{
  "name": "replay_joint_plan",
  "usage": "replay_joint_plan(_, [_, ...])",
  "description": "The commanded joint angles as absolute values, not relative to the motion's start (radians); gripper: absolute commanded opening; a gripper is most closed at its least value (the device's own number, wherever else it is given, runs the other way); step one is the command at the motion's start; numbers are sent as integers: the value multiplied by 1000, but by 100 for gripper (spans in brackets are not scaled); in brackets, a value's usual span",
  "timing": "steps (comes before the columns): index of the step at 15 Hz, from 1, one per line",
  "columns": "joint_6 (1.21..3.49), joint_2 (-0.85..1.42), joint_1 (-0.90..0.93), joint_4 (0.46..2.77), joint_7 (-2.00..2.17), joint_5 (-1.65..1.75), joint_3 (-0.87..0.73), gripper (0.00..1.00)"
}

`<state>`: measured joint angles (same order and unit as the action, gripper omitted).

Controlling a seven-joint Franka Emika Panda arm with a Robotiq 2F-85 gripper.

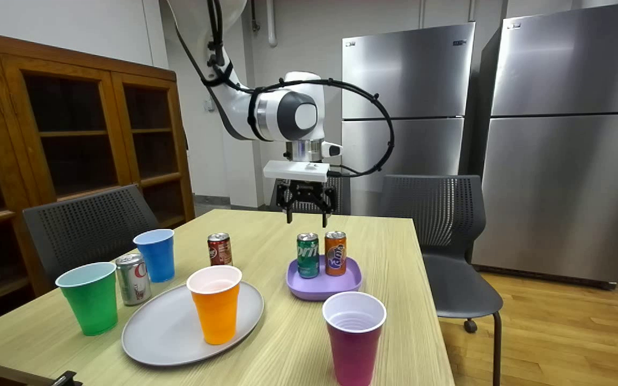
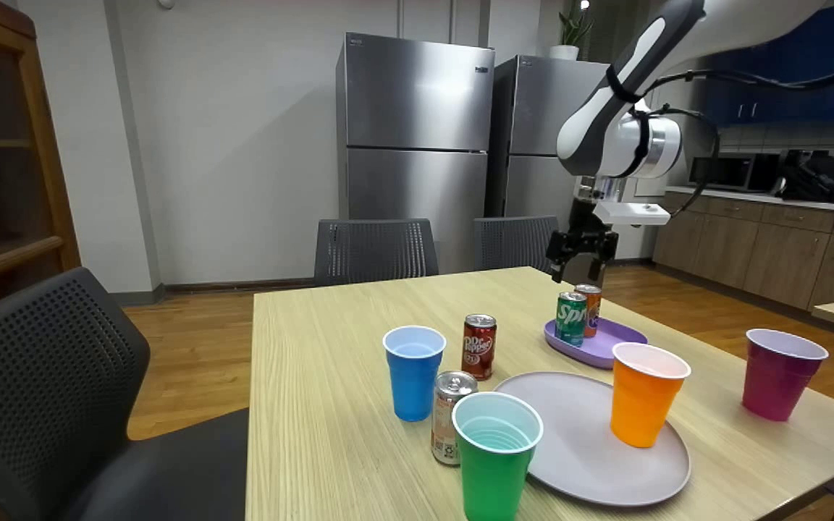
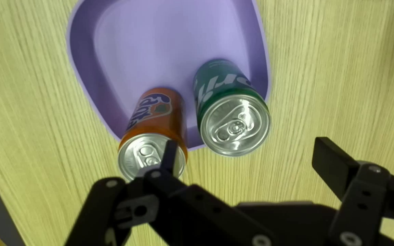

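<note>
Two fingers of my black gripper (image 3: pixel 245 153) stand apart, empty, low in the wrist view, and up-frame of their gap I see the green metal Sprite can (image 3: pixel 229 106) upright in the rounded purple tray (image 3: pixel 162 37), right of the orange metal Fanta can (image 3: pixel 161 119).

Kitchen with refrigerators (image 2: pixel 417 181) and microwave (image 2: pixel 725 171)
</note>
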<state>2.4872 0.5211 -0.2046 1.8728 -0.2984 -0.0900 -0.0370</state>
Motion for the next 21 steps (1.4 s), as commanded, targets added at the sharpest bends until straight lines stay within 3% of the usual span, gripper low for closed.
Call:
replay_joint_plan(1, [2468, 415, -227, 1961, -309, -110, -22, 100])
replay_joint_plan(21, [2491, 59, -211, 2342, -145, -45, -168, 100])
